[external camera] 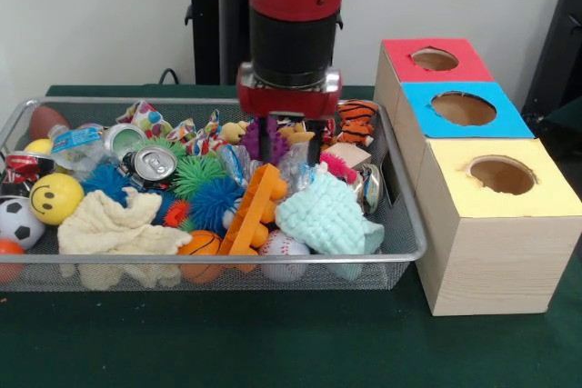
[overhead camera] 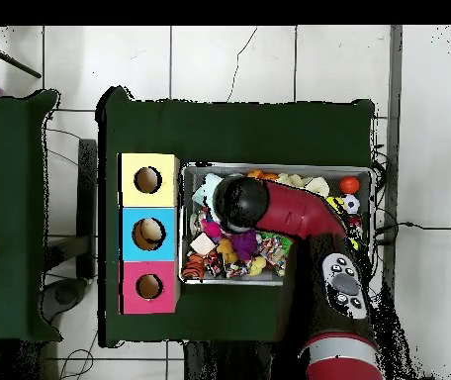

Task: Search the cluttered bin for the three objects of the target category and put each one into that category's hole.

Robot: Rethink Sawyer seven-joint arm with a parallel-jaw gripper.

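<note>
Green surface (external camera: 273,343) lay closest, carrying the bin (external camera: 218,270), a wire basket heaped with toys. Beside it stood three wooden boxes; the farthest had the red top with the hole (external camera: 435,59). Above the basket's middle the pincer (external camera: 289,144) hung low with its dark fingers parted, gripping nothing. One clear bottle with a blue label (external camera: 75,141) lay at the basket's back corner farthest from the boxes.

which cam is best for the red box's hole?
Overhead view: the red-topped box's hole shows as a full circle, seen straight down, nothing across it. Front view shows the same hole only as a flattened oval at the far end of the box row.
</note>
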